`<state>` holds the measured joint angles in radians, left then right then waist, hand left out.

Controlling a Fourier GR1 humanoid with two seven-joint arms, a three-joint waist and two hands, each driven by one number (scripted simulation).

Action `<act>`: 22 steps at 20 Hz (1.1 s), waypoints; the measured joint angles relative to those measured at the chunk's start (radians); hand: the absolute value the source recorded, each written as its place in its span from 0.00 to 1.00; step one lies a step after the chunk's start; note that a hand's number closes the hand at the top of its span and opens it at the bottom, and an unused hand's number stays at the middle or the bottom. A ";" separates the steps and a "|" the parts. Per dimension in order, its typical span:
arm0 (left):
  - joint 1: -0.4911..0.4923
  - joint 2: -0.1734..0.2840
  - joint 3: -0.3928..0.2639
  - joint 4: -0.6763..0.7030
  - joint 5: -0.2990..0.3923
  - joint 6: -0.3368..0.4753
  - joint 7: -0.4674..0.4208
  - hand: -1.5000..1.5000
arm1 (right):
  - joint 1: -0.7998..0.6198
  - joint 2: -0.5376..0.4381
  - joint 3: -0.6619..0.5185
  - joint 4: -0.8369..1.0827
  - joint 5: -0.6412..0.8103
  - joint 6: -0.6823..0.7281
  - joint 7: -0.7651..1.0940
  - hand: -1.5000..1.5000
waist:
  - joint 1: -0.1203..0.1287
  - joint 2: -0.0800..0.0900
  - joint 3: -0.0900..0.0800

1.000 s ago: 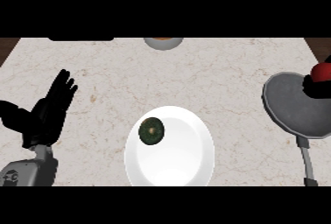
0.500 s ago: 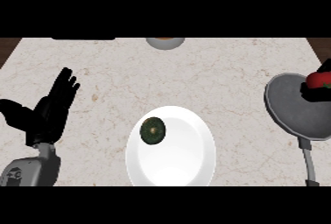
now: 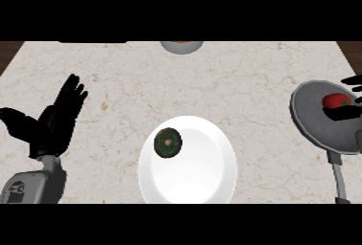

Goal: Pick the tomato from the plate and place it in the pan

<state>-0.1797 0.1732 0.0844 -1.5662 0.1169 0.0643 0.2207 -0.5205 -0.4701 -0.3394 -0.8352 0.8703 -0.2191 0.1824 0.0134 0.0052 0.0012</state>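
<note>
Tomato [image 3: 336, 101] sits in the pan [image 3: 314, 125], let go by the right hand's [image 3: 348, 113] opened black fingers.

My counter [image 3: 233, 81] is pale marble. On it sit a white plate [image 3: 205, 177], a grey pan [image 3: 318, 125] and a bowl [image 3: 182, 46]

The left robot hand [image 3: 53, 122] rests open, fingers up, while the right robot hand [image 3: 346, 111] shows spread fingers at the edge.

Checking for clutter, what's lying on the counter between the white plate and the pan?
Nothing: in the head view, only bare marble counter lies between the plate and the pan.
</note>
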 measured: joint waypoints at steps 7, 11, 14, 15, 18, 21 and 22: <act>0.024 0.000 0.003 -0.027 -0.004 -0.004 0.012 0.50 | 0.000 -0.016 -0.081 0.087 -0.131 -0.017 -0.171 0.00 | -0.009 -0.003 0.000; 0.006 -0.005 0.003 -0.021 -0.013 0.008 0.019 0.50 | 0.014 -0.011 -0.179 0.073 -0.263 -0.025 -0.278 0.00 | -0.016 -0.005 0.000; 0.022 -0.014 -0.002 -0.043 -0.021 0.022 0.025 0.50 | 0.057 -0.017 -0.260 0.029 -0.381 0.025 -0.336 0.00 | -0.025 -0.009 0.000; 0.027 -0.010 0.002 -0.046 -0.019 0.020 0.026 0.50 | 0.072 -0.024 -0.287 0.017 -0.422 0.051 -0.351 0.00 | -0.027 -0.010 0.000; 0.009 0.001 0.018 -0.029 -0.012 0.018 0.040 0.50 | 0.130 -0.036 -0.354 -0.054 -0.533 0.138 -0.370 0.00 | -0.037 -0.011 -0.001; 0.021 0.002 0.022 -0.030 -0.012 0.014 0.029 0.50 | 0.224 -0.035 -0.415 -0.138 -0.646 0.250 -0.398 0.00 | -0.045 -0.014 -0.002; 0.018 0.010 0.028 -0.031 -0.002 0.004 0.036 0.50 | 0.249 -0.045 -0.435 -0.155 -0.683 0.294 -0.403 0.00 | -0.044 -0.013 -0.002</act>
<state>-0.1621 0.1836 0.1126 -1.5968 0.1145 0.0682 0.2567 -0.2713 -0.5148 -0.7746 -0.9898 0.1870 0.0749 -0.2203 -0.0303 -0.0079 -0.0008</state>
